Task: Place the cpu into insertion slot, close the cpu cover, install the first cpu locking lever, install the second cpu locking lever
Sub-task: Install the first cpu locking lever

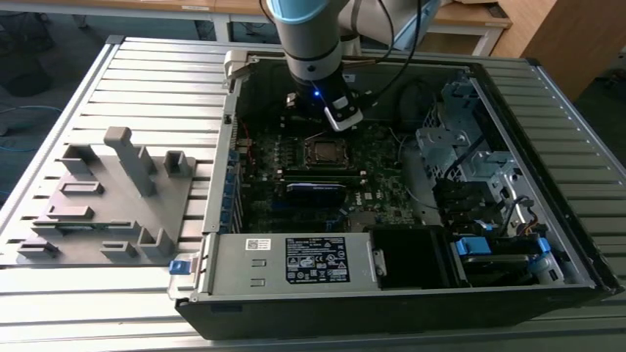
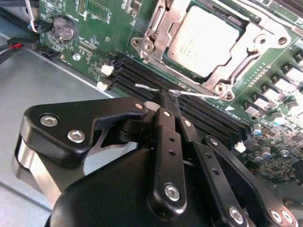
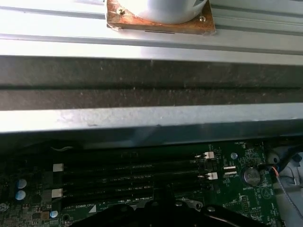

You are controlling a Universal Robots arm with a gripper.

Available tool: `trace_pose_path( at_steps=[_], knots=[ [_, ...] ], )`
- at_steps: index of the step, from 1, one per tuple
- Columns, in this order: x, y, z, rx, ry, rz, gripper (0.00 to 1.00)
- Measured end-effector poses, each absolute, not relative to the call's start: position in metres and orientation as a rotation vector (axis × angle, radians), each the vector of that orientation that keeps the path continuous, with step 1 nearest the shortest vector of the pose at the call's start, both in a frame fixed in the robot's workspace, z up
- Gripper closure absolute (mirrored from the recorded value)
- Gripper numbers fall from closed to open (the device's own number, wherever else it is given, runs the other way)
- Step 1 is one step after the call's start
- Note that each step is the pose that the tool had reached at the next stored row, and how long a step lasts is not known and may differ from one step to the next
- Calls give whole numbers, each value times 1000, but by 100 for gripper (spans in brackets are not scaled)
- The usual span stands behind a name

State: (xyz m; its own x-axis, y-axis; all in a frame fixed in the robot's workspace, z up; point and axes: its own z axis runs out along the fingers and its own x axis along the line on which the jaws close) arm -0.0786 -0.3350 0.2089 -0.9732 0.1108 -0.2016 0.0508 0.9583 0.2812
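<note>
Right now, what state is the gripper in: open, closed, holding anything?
Gripper: closed, fingers pressed together with nothing between them, tips at a thin locking lever beside the cpu cover.

cpu (image 2: 207,40) seated, cpu cover (image 2: 246,45) shut

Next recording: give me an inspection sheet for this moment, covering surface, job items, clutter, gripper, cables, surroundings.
Surface: slatted metal table carrying an open computer case.
Job's things: cpu seated in the insertion slot; cpu cover lying around it.
Clutter: grey fixture block at the exterior view's left.
Gripper: gripper shut, fingers together at a thin wire lever beside the memory slots.
Cables: red and black wires.
Surroundings: wooden desks.
</note>
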Motion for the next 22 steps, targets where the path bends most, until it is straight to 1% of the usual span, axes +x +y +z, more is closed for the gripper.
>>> trace_pose_path(
  at_steps=[13,22],
  knots=[
    [-78,-334,200,123,2891,406,90],
    [-73,-334,199,127,2891,401,90]
  ],
)
